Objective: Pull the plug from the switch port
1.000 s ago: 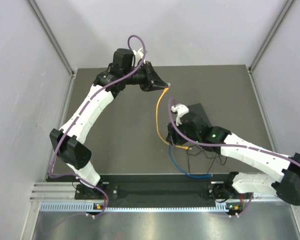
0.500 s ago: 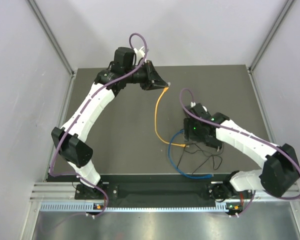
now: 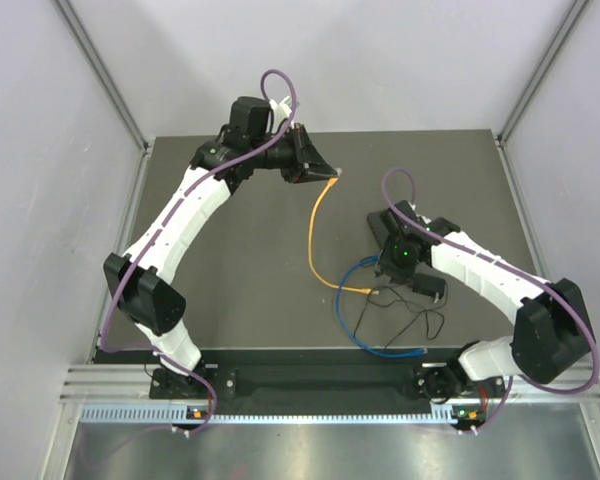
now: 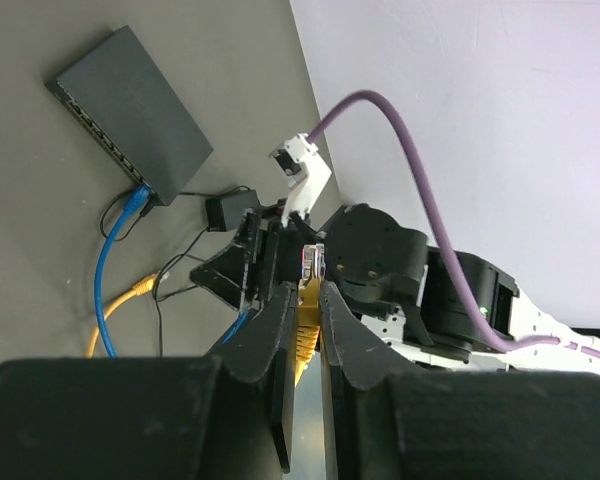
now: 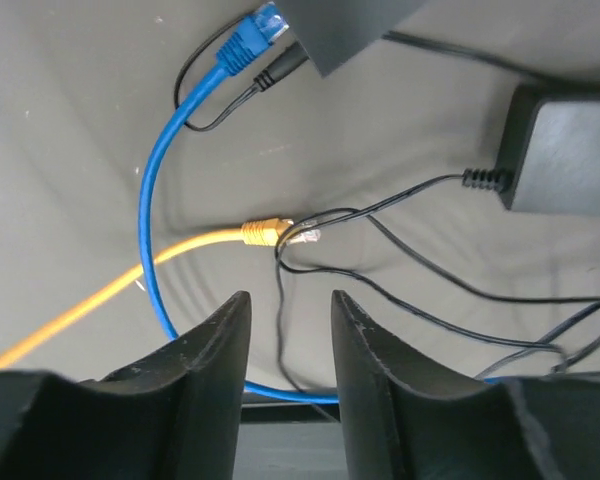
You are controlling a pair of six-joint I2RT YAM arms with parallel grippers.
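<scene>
Our left gripper is clamped on a yellow plug. Our right gripper hangs open. The blue plug sits in the switch port. We judge it small, rigid and latched, so we'd pinch its boot.

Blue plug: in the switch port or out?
In. The blue plug sits seated in the switch edge, beside the black power jack, in both wrist views. The right gripper hangs open over the loose yellow plug.
</scene>
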